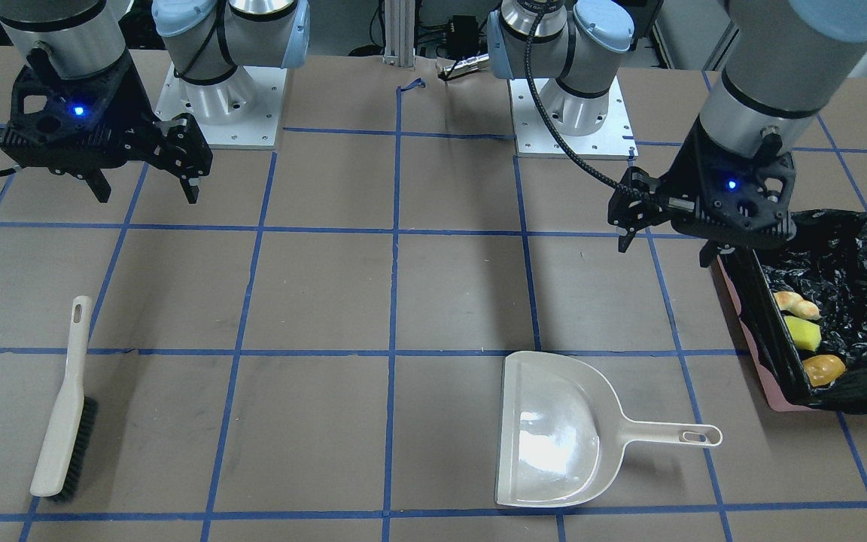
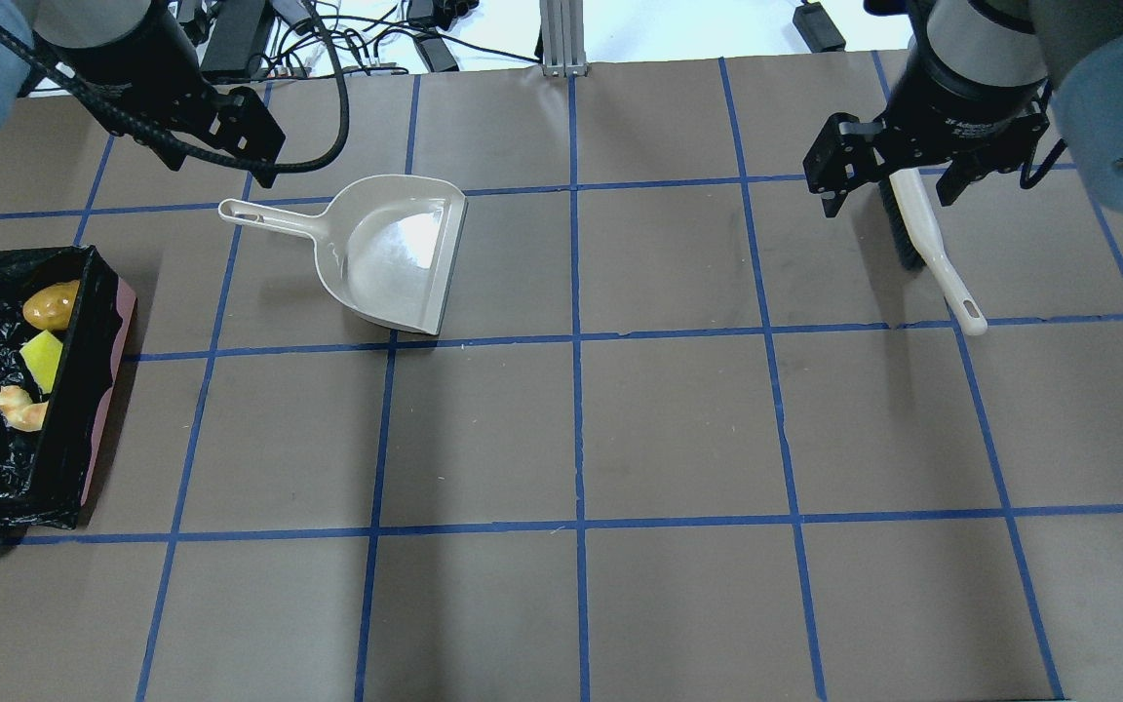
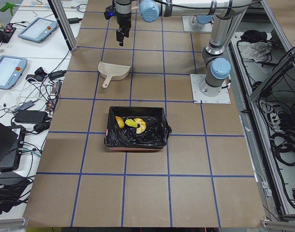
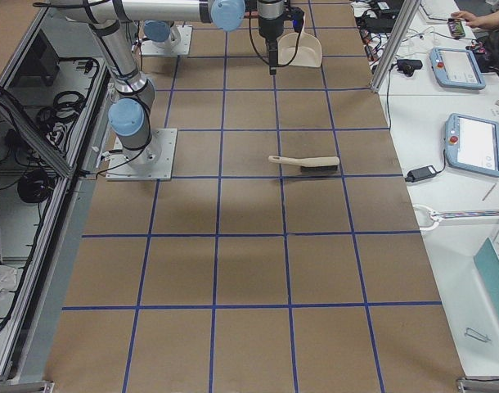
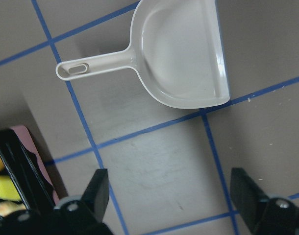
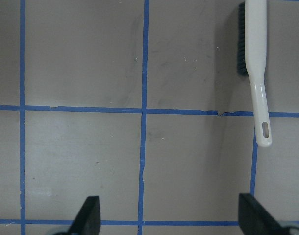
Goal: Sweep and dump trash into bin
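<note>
The bin (image 1: 855, 256), pink-based with a black bag, stands at the table's left end. The tan croissant piece (image 1: 796, 304), the green-and-yellow sponge (image 1: 802, 333) and the potato (image 1: 823, 369) lie inside it; they also show in the overhead view, with the potato (image 2: 50, 305) farthest. My left gripper (image 1: 667, 248) hangs open and empty above the table beside the bin's near corner. My right gripper (image 1: 147, 192) is open and empty, raised over the table on the other side.
The beige dustpan (image 2: 396, 253) lies flat and empty on the table right of the bin, its handle pointing toward the bin side. The beige brush (image 2: 927, 234) with black bristles lies on the table under the right gripper (image 2: 891, 195). Blue tape lines grid the brown table.
</note>
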`<act>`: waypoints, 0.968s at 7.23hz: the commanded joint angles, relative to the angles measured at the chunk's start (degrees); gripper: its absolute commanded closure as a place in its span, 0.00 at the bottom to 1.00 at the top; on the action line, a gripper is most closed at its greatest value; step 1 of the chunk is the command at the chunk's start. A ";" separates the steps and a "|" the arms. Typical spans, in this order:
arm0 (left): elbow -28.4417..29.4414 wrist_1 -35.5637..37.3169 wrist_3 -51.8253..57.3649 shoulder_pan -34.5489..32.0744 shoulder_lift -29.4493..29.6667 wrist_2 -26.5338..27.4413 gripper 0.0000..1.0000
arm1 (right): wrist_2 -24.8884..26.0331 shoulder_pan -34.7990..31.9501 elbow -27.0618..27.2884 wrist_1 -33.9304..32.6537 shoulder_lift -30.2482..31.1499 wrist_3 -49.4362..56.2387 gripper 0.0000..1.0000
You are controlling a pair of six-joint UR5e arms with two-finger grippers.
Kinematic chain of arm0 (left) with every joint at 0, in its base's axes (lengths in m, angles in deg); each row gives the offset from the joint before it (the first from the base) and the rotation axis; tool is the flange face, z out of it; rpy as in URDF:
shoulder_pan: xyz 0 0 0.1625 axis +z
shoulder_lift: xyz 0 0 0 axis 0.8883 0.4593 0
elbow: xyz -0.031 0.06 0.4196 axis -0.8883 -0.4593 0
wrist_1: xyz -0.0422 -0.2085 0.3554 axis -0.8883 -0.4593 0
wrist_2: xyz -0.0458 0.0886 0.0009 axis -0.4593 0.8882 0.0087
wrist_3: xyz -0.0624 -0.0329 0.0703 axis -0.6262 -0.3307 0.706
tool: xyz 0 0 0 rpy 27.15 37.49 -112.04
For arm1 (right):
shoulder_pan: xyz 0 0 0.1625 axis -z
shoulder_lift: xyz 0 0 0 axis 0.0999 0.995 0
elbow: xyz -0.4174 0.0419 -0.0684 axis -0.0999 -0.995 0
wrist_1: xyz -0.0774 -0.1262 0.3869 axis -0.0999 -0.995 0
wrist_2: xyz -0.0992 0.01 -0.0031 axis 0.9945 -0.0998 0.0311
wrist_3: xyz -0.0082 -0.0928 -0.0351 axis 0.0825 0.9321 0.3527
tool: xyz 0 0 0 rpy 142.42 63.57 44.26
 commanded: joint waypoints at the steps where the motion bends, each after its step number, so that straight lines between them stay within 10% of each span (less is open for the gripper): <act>1: -4.18 -5.58 -13.70 -0.54 -4.29 -3.23 0.00 | 0.09 0.01 0.11 0.17 0.09 0.10 0.00; 7: -8.86 -4.81 -19.97 -5.20 -6.86 -2.53 0.00 | 0.62 0.01 0.11 -0.27 0.09 0.01 0.00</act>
